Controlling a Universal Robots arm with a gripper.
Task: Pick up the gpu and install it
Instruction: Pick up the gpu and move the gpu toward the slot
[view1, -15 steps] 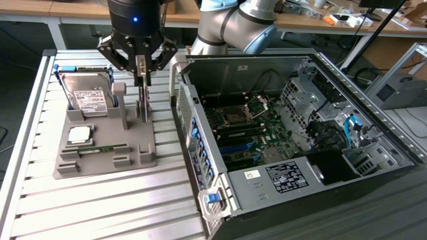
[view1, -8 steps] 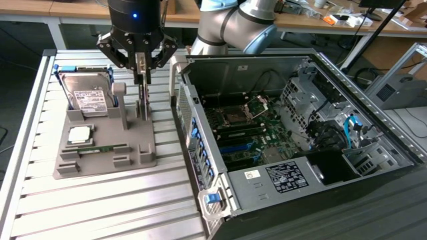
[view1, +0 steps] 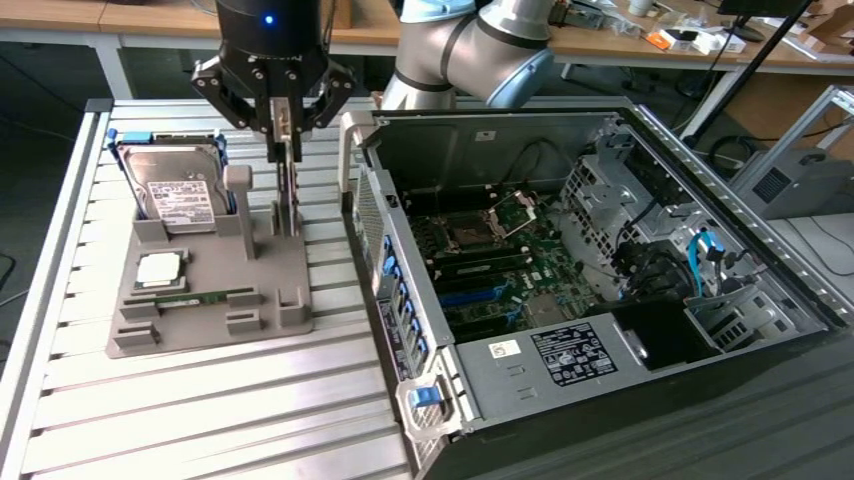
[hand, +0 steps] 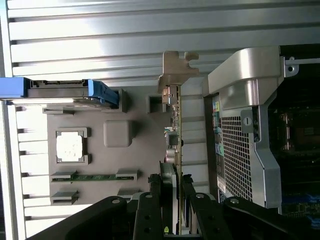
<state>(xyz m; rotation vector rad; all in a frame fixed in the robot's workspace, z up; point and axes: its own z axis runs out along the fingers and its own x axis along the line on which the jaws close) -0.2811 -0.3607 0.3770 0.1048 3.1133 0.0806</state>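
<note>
The gpu is a thin dark card with a silver bracket, standing on edge over the grey holder tray. My gripper comes down from above with a finger on each face of the card, shut on its upper part. In the wrist view the gpu shows edge-on, its bracket at the far end, running back between my gripper fingers. The card's lower edge is at the tray's slot; I cannot tell whether it is clear of it.
The open computer case lies on the exterior view's right, close beside the card, with its motherboard exposed. The tray also holds a hard drive in a blue frame, a processor and a green memory stick. A ribbed metal table lies underneath.
</note>
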